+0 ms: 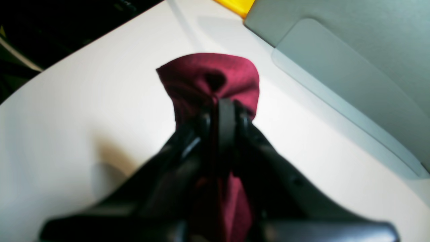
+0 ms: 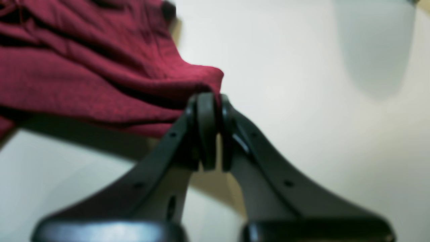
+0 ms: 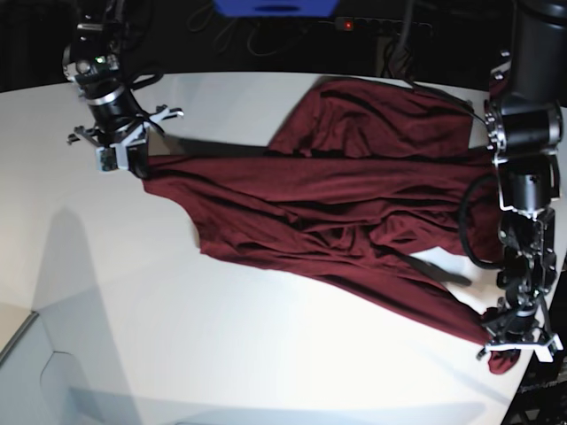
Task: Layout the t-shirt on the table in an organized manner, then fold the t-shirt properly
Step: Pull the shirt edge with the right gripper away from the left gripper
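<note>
- Jaws on both arms clamped tight on cloth: left gripper (image 1: 224,111) pinches one corner, right gripper (image 2: 211,111) the opposite end.
- Dark maroon knit t-shirt (image 3: 354,204) hangs stretched between them across the white curved-edge table (image 3: 177,336), likely to pull out slack.
- Middle looks wrinkled and bunched; layout unfinished, folding not started.

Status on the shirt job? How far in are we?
Early. Done: both tools have a pinch on the t-shirt, the right tool at one end, the left tool at the other. In hand: stretching it out across the table. Left: it is wrinkled and bunched, not flat, and no fold has been made.
</note>
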Action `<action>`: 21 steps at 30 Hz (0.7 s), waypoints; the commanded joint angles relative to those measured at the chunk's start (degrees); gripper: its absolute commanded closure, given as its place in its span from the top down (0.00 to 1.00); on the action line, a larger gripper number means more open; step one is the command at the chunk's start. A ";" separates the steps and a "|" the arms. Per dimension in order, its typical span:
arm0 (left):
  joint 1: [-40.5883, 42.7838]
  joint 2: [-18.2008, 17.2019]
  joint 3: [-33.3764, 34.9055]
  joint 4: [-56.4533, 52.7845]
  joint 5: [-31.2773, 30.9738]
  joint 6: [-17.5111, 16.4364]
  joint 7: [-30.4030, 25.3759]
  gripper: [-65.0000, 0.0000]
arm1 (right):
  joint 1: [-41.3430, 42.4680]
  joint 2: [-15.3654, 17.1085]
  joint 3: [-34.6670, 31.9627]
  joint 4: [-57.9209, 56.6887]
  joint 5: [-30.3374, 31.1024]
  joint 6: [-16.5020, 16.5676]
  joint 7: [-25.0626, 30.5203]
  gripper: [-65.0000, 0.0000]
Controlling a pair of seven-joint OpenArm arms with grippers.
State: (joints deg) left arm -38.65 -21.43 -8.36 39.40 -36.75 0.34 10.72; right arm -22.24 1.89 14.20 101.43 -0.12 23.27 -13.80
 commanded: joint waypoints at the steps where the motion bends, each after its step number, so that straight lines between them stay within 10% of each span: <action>1: -2.36 -0.85 -0.12 -0.76 -0.04 -0.29 -1.36 0.01 | 0.22 0.35 0.18 0.24 0.52 -0.01 1.54 0.00; 9: -4.29 -0.94 -0.12 -10.08 -0.04 -0.29 -1.36 0.03 | 0.48 0.18 -0.26 -4.59 0.43 -0.01 1.19 0.00; 16: -3.85 -1.03 -0.12 -10.87 -0.13 -0.29 -1.18 0.50 | 0.92 0.35 -0.26 -5.65 0.43 -0.01 -0.22 0.11; 21: -1.57 -1.47 -0.39 -6.56 -0.57 -0.29 -0.92 0.62 | 0.92 0.26 0.09 -1.95 0.43 -0.01 -2.94 0.36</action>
State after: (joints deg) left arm -37.85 -21.91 -8.51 31.35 -37.06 0.45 11.35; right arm -21.63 1.87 14.09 98.13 -0.56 23.24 -18.65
